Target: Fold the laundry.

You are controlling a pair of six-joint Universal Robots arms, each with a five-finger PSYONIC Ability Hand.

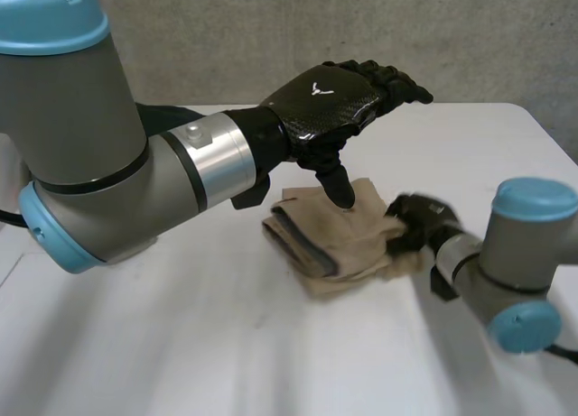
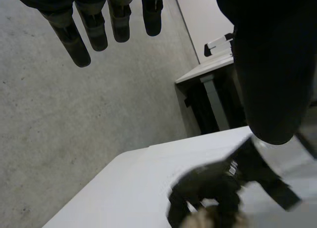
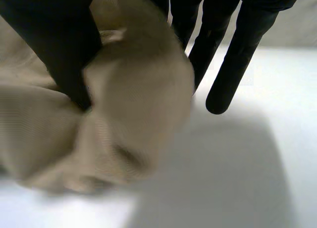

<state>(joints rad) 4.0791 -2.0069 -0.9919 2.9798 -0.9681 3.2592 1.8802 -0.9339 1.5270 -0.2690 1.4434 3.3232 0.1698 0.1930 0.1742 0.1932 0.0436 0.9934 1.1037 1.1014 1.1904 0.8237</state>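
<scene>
So, left hand (image 1: 330, 100) is wide open, fingers (image 2: 74, 40) straight out, w/ just the thumb pointing down and its tip in the air above the folded beige cloth (image 1: 334, 240). Cloth's sitting bunched on the white table (image 1: 181, 344), abt mid-table btwn the arms. Right hand (image 1: 414, 223) is at the cloth's right edge, and the right wrist view has the fabric (image 3: 133, 99) pinched btwn thumb (image 3: 54, 40) and straight fingers (image 3: 237, 60).
</scene>
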